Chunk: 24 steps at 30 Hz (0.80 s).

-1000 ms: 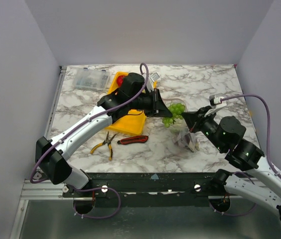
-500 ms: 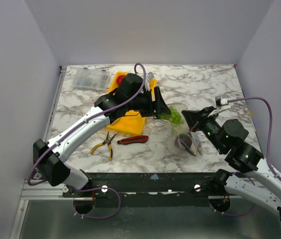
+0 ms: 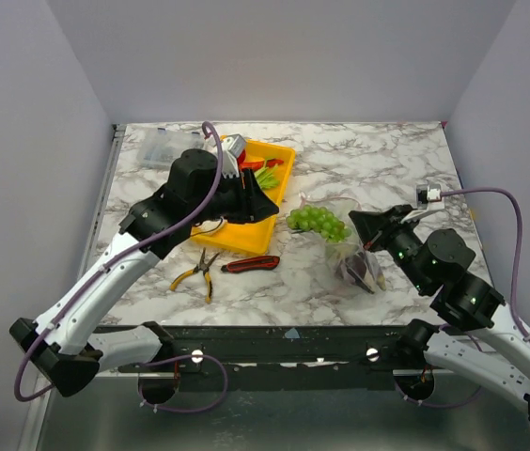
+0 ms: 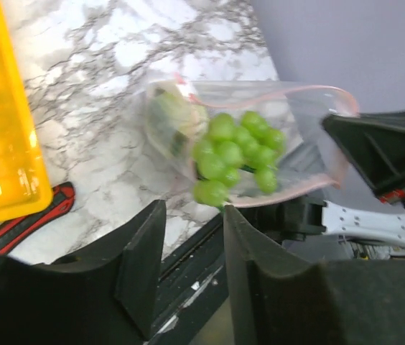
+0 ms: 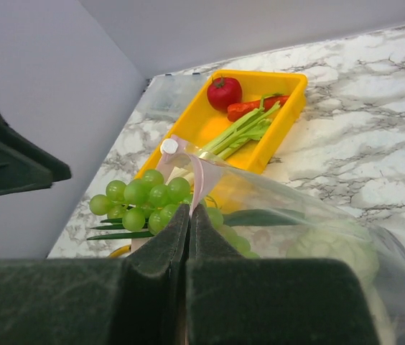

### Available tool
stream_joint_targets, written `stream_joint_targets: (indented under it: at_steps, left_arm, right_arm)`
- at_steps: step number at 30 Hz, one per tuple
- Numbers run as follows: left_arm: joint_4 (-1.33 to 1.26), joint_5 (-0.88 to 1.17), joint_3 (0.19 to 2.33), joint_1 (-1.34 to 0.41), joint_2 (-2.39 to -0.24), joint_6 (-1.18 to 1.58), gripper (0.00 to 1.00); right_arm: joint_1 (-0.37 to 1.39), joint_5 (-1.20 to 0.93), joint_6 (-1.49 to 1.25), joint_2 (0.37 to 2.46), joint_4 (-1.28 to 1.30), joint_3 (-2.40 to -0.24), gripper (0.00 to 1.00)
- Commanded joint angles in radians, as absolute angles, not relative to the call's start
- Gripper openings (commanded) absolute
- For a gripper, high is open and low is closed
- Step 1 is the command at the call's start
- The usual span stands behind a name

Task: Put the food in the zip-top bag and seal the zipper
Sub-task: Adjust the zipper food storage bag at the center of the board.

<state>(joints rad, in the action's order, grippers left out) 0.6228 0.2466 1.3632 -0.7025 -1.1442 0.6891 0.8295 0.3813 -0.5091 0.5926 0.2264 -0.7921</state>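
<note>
The zip-top bag [image 3: 342, 250] hangs above the marble table [image 3: 387, 169] just beside the yellow tray [image 5: 289, 115]. Its upper lip is pinched at the zipper [image 5: 200, 176] by the right gripper [image 5: 188, 212], whose jaws are pressed fully together on the pink strip. The lip is judged to be lifted this way so that the mouth gapes for loading. The bag's long axis runs diagonally, with the mouth turned toward the tray and the left arm, and the closed bottom toward the near right. The green grapes [image 3: 317, 222] rest at the mouth, the cluster stretched roughly across the opening; whether it is wholly inside cannot be told. Deeper in, the cabbage [image 4: 168, 118] and the eggplant [image 3: 359, 271] are seen. The left gripper [image 4: 193, 212] is held above the tray side with its jaws partly open and nothing between them, which suits fetching another piece. The tomato [image 5: 224, 92], carrot [image 5: 249, 108] and leek [image 5: 242, 133] are left in the tray, so the loading is judged unfinished and the sealing not yet due.
</note>
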Motion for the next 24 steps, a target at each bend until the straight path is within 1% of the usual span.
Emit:
stream_joint_targets:
  at_steps: [1, 2, 4, 6, 8, 10, 14, 18, 23, 24]
  left_arm:
    - [0.53, 0.363, 1.26, -0.616, -1.197, 0.713, 0.37]
    - [0.502, 0.393, 1.259, -0.608, -1.211, 0.717, 0.39]
    - [0.457, 0.44, 1.268, -0.605, -1.243, 0.723, 0.5]
    - [0.422, 0.483, 1.287, -0.604, -1.282, 0.738, 0.51]
    - [0.377, 0.531, 1.293, -0.607, -1.32, 0.768, 0.47]
    - [0.343, 0.556, 1.296, -0.615, -1.347, 0.79, 0.46]
    - [0.339, 0.577, 1.328, -0.653, -1.397, 0.792, 0.42]
    - [0.328, 0.558, 1.315, -0.673, -1.415, 0.802, 0.36]
    - [0.314, 0.553, 1.313, -0.675, -1.447, 0.804, 0.21]
    - [0.316, 0.56, 1.321, -0.676, -1.454, 0.805, 0.15]
  right_arm:
    - [0.831, 0.388, -0.531, 0.591, 0.198, -0.833, 0.01]
    - [0.831, 0.384, -0.531, 0.593, 0.2, -0.834, 0.01]
    - [0.831, 0.378, -0.535, 0.591, 0.203, -0.829, 0.01]
    - [0.831, 0.378, -0.538, 0.585, 0.201, -0.824, 0.01]
    - [0.831, 0.379, -0.541, 0.584, 0.199, -0.822, 0.01]
    - [0.832, 0.379, -0.539, 0.585, 0.2, -0.824, 0.01]
    - [0.831, 0.378, -0.537, 0.588, 0.202, -0.829, 0.01]
    - [0.831, 0.383, -0.535, 0.586, 0.202, -0.834, 0.01]
    - [0.831, 0.383, -0.533, 0.592, 0.209, -0.842, 0.01]
    - [0.831, 0.385, -0.532, 0.593, 0.21, -0.844, 0.01]
